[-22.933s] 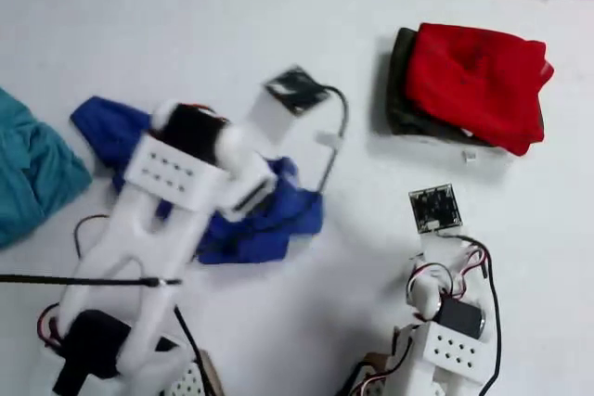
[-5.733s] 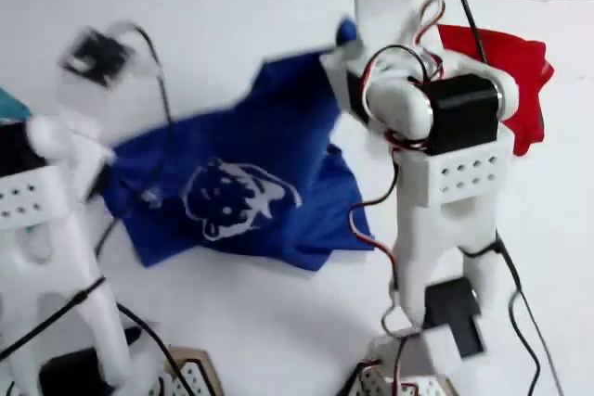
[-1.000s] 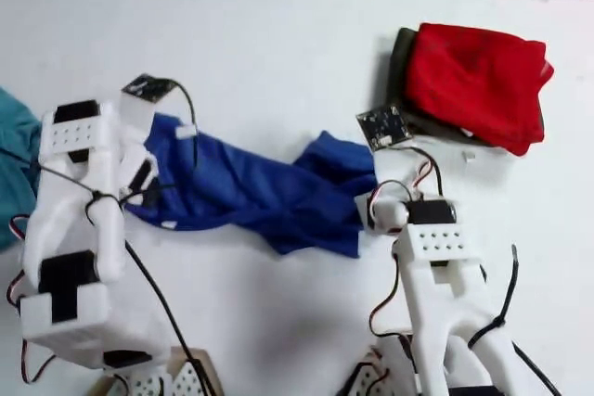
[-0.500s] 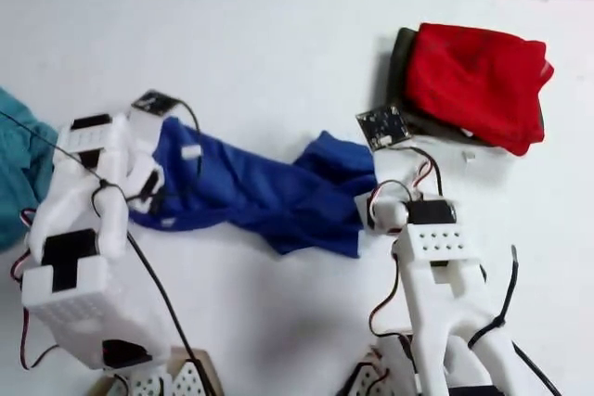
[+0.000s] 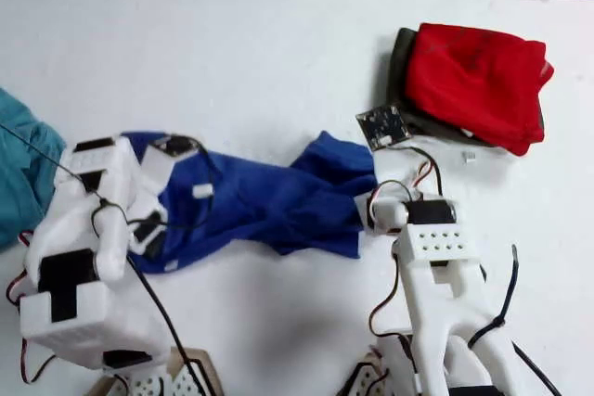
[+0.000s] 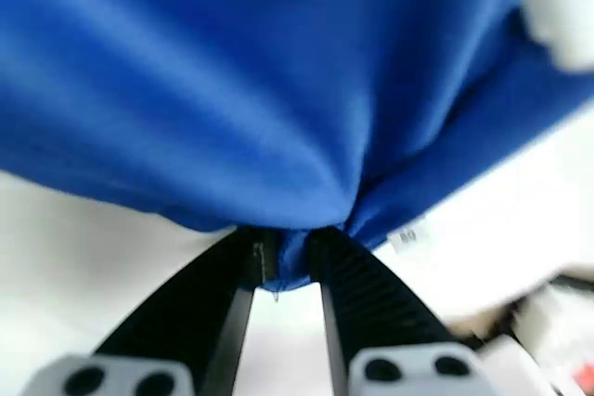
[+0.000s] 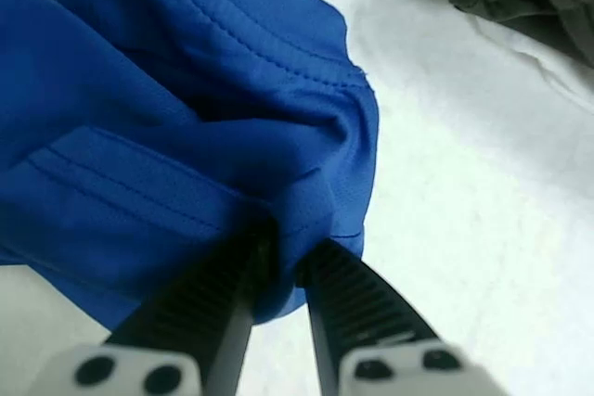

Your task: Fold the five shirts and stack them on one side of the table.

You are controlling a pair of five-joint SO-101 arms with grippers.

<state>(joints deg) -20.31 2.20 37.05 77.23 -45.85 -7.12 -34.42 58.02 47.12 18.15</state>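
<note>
The blue shirt [image 5: 269, 201] lies bunched in a long band across the middle of the counter [image 5: 232, 44], held at both ends. The left arm [image 5: 79, 229] hunches low over its left end, the left fingers [image 6: 336, 261] pinched narrow on a fold of blue cloth. The right arm [image 5: 436, 266] stretches up from the near edge — its right fingers [image 7: 325, 275] clamp the shirt's bunched right end. A folded red shirt [image 5: 473, 76] sits atop a dark shirt [image 5: 399, 90] at far right; a teal shirt [image 5: 23, 178] lies at the left edge.
</note>
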